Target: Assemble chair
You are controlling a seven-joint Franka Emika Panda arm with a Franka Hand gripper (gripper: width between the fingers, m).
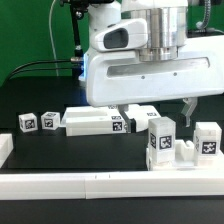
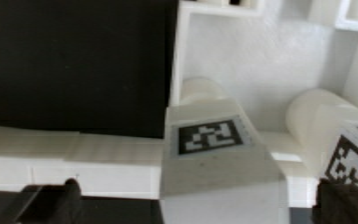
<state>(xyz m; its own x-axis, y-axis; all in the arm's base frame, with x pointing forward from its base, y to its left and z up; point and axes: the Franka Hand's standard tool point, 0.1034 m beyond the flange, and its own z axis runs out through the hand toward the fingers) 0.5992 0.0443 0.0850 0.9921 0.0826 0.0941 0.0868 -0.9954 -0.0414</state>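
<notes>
— So, how far along is the chair?

— Not far, by my reckoning. It lies mostly in loose parts on the table. There are two small blocks at the exterior view's left and a slab beside them. A post and a second post stand upright at the exterior view's right, near the front rail. Both posts are set in the white piece there.

— And your hand?

— My hand is low over those two, fingers spread wide. The post stands between them, its tag facing my wrist camera, with a gap on each side (so I am pinching nothing). The second post is just beside it, outside my fingers.

— Which step is this, then?

— A step on that post, I judge, since it sits squarely inside my open grip. Whether it is to be taken up or left there, I cannot tell from this alone.

— If you take it, what does the move ask?

— Come down a little so the pads meet its flat sides above the tag, centre it, then close evenly. The neighbour is near, so my outer finger must slip between the two without nudging it. The post is set in the white piece, so I would lift straight up before carrying it toward the slab.
</notes>
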